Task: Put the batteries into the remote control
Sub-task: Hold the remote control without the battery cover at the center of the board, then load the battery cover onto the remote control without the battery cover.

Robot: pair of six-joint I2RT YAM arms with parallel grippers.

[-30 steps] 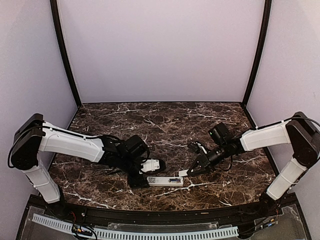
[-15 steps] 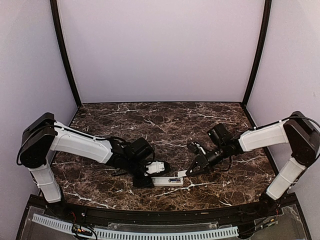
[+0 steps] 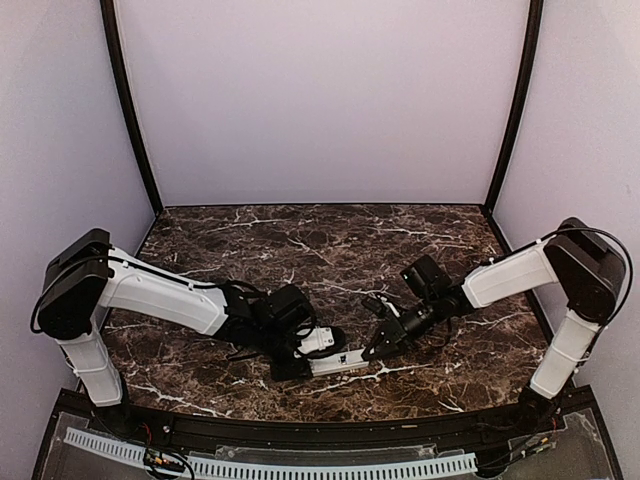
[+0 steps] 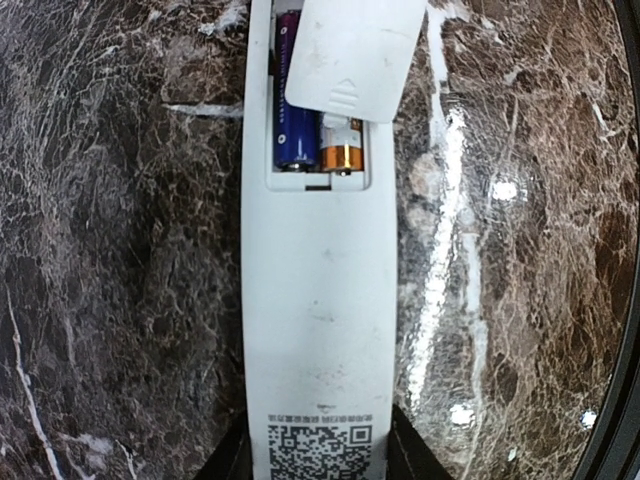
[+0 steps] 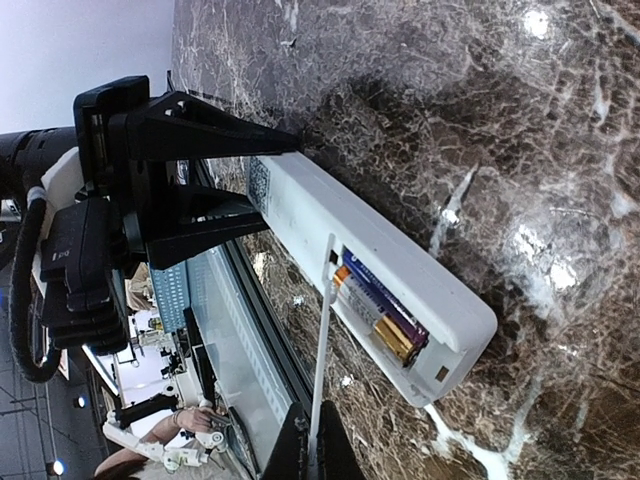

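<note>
White remote control lies clamped in left gripper; right gripper pinches the cover tight.

White remote control and cover, black QR code; batteries purple, gold; table brown marble, white veins.

counter: glossy polished marble | remote control: smooth matt white plastic | batteries: glossy wrap, one coppery metallic | cover: smooth white plastic

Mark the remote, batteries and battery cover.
remote control point(image 4: 318, 300), left wrist view, middle of its back.
batteries point(image 4: 296, 135), left wrist view, blue cell's side.
battery cover point(image 4: 355, 50), left wrist view, its flat middle.
</note>
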